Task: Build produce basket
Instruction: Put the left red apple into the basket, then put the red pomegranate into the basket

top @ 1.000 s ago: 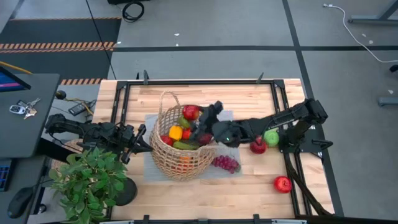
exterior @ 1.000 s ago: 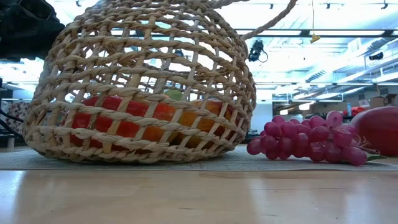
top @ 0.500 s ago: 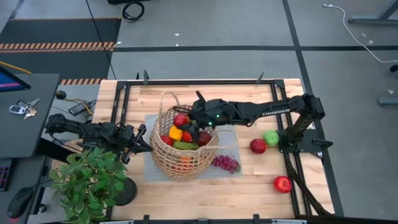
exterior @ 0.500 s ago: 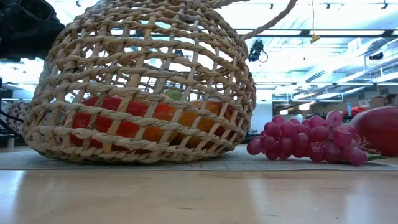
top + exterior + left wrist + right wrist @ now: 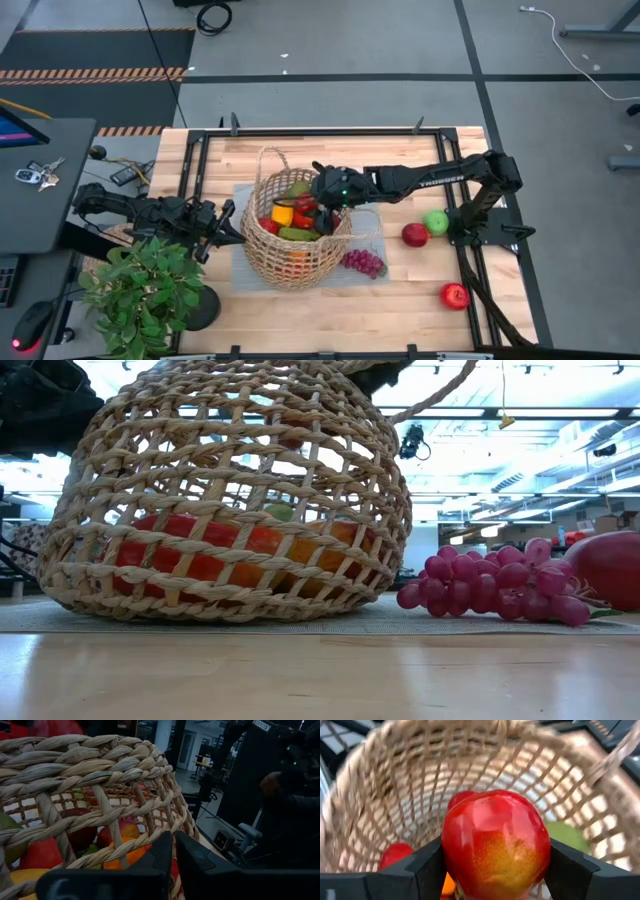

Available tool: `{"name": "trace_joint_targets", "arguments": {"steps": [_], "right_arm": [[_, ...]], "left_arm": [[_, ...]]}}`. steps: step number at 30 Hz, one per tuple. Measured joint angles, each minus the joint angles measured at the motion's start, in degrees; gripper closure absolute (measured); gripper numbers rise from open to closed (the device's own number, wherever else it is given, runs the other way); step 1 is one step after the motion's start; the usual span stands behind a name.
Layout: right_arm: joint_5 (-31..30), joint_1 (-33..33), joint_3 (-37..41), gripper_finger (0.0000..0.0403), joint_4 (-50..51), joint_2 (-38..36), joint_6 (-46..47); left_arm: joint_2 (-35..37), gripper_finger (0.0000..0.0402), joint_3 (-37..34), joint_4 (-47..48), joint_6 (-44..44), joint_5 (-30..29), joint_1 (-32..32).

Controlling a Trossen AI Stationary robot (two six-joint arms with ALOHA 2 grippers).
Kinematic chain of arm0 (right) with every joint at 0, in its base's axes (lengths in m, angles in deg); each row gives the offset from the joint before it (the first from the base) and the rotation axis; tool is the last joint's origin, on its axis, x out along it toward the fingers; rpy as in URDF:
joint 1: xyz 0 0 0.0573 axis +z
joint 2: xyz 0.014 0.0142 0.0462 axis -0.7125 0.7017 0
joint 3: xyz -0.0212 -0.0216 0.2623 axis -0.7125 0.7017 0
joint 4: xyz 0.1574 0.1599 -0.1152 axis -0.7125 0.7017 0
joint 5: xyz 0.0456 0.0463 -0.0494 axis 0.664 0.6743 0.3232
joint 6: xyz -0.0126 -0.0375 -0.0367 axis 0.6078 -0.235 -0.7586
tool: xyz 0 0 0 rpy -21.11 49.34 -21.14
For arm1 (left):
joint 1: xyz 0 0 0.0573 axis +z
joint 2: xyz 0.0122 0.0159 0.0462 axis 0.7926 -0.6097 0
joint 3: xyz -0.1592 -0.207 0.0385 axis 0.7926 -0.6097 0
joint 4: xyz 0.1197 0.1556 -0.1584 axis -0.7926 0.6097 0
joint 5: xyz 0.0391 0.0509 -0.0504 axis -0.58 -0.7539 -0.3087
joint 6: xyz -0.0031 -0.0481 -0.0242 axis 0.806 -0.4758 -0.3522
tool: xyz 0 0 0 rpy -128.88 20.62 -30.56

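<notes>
The tan wicker basket rests on a grey mat and holds a yellow lemon, a green pear and red and orange fruit. My right gripper hangs over the basket's mouth, slanting down, shut on a red apple with a yellow patch. My left gripper lies level at the basket's left side, shut on nothing. In the high view my right gripper hides most of the apple. My left gripper holds its two empty fingers closed just outside the basket's woven wall, coming level from the table's left side. The basket stays on the mat. My right gripper pinches the apple's two opposite sides between its fingers, slanting down from the table's right. The apple is lifted clear, inside the basket's mouth above the other fruit.
Purple grapes lie on the mat right of the basket. A red apple and a green apple sit farther right, and another red apple sits near the front right. A potted plant stands at the front left.
My right gripper has swung with the apple from over the basket's far edge toward its middle. It has then tipped downward and sunk into the basket's mouth. The apple has stayed in its hold. The basket and my left gripper have kept still.
</notes>
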Motion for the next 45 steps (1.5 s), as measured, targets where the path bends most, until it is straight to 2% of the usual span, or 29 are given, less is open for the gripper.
{"name": "trace_joint_targets", "arguments": {"steps": [5,18,26,30,38,45], "right_arm": [[1.71,0.0,3.88,0.0112,0.09,1.06,0.17],[0.04,0.03,3.47,0.0032,-1.19,1.29,-0.53],[-8.1,1.65,-7.5,0.0035,14.85,-2.58,1.38],[-12.15,4.57,-8.42,0.0045,21.79,-6.74,1.29],[-28.0,14.27,-0.88,0.0055,36.19,-18.12,11.91],[-36.94,22.51,9.55,0.0055,41.68,-28.89,30.86]], "left_arm": [[0.0,0.0372,0.02,0.02,-0.02,0.0,0.0],[-0.02,0.0374,0.01,0.07,-0.01,0.0,0.0],[-0.02,0.0366,0.0,0.04,0.0,0.0,0.0],[-0.02,0.0369,0.02,0.04,-0.01,0.0,0.0],[-0.01,0.037,0.02,0.02,-0.02,-0.01,0.0],[-0.02,0.0368,0.0,0.02,-0.02,0.0,0.0]]}}
